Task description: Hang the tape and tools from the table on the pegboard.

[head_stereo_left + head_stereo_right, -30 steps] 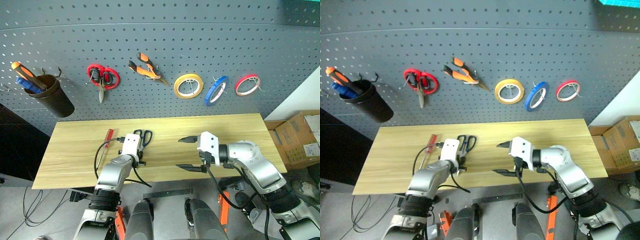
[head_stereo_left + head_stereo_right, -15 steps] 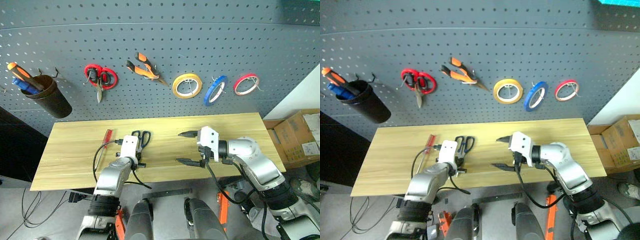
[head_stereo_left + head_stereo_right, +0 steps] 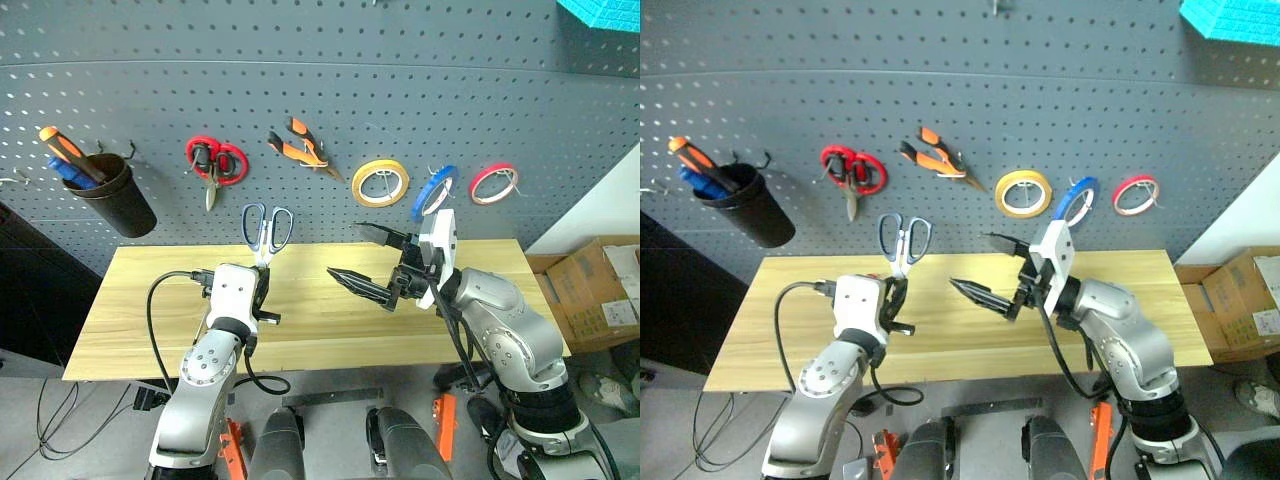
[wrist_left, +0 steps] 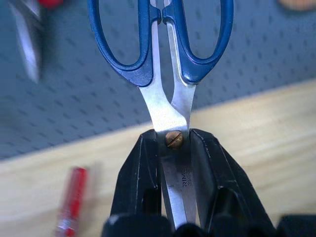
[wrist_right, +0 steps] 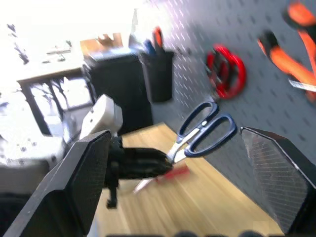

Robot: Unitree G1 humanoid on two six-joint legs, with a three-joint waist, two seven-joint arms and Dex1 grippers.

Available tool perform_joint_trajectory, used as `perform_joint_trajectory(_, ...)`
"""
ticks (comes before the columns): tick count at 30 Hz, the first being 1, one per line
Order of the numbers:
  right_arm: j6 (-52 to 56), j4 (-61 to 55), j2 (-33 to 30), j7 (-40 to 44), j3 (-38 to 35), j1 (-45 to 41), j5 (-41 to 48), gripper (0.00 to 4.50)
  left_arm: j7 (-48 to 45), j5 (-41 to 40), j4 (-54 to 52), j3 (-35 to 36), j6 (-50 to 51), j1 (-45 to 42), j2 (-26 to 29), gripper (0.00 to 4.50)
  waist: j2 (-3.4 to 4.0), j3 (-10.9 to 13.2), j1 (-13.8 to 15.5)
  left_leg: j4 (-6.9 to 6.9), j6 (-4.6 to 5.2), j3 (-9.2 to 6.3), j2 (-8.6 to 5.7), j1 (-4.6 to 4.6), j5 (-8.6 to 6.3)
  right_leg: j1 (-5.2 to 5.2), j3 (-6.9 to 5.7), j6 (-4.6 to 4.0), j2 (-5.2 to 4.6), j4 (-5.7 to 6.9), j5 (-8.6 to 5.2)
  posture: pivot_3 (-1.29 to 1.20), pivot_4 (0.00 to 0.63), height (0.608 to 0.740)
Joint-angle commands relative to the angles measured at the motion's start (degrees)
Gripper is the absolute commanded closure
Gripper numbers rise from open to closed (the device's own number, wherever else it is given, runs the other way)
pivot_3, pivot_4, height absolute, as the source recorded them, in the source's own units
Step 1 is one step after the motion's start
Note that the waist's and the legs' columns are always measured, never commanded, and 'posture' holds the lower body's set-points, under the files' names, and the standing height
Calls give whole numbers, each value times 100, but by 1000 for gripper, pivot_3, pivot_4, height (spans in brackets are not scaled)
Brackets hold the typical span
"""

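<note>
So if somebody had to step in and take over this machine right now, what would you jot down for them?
Left gripper: shut on the blue-handled scissors, gripping the blades near the pivot screw, handles up, lifted off the table in front of the pegboard.
Right gripper: open, empty, held above the table beside the scissors.
Done: blue tape and orange-and-black pliers already hang on the pegboard.
Left: hang the scissors on a hook, then pick up the small red-handled tool lying on the table and hang it too.
</note>
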Motion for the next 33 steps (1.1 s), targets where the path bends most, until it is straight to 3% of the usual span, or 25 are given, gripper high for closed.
perform_joint_trajectory(1,-53,-121,228,-168,-153,-244,286,0,247,295,-249,-37,-572,79,-116,3977,-3,-68,31,1,0,2,0,1,0,2,1,0,0,0,0,187,63,740)
perform_joint_trajectory(17,-723,627,543,-153,23,-680,-134,0,453,337,525,533,-1199,-511,-258,3977,-15,-501,281,8,1,12,0,13,0,10,1,-5,1,5,3,197,24,740)
perform_joint_trajectory(33,-713,456,587,-623,17,-443,-316,0,199,57,1303,749,-1266,-1204,-210,3977,-20,-563,297,22,2,11,0,20,1,12,4,-15,7,32,10,152,25,740)
